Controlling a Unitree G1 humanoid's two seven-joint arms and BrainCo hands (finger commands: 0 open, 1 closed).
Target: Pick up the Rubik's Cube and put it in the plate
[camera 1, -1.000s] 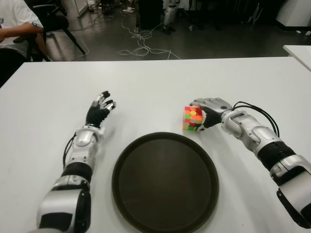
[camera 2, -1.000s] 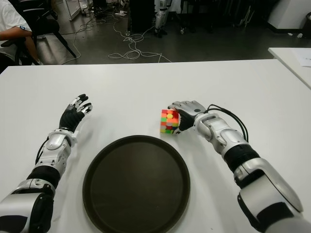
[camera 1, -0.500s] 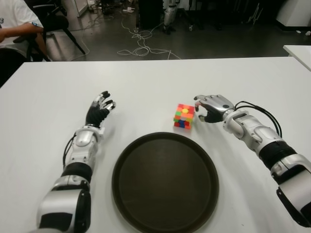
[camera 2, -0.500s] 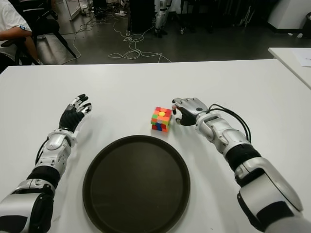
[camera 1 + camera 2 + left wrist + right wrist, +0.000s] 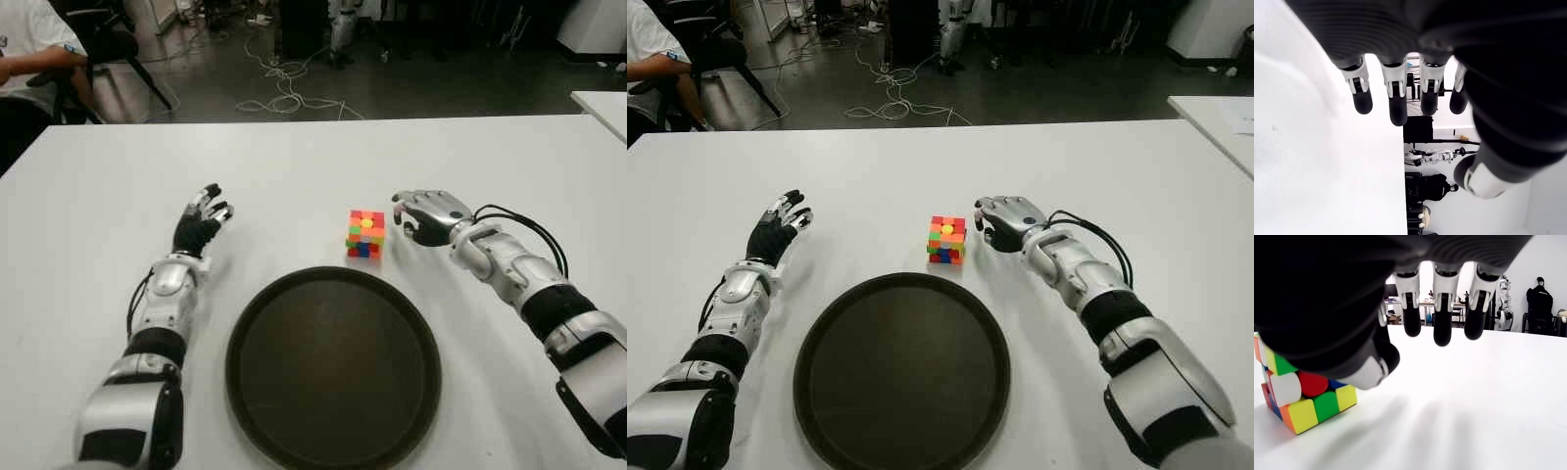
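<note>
The Rubik's Cube stands on the white table, just beyond the far rim of the dark round plate. My right hand hovers a few centimetres to the cube's right, fingers loosely bent and holding nothing. In the right wrist view the cube sits beside the thumb, apart from the fingertips. My left hand shows to the left of the plate with its fingers spread and nothing in them.
A second white table's corner is at the far right. Beyond the far edge a seated person is at the left, with cables on the dark floor.
The cube was in my right hand's grasp a second ago; it has come free and shifted left onto the table. The right hand has drawn slightly away. The left hand has not moved.
</note>
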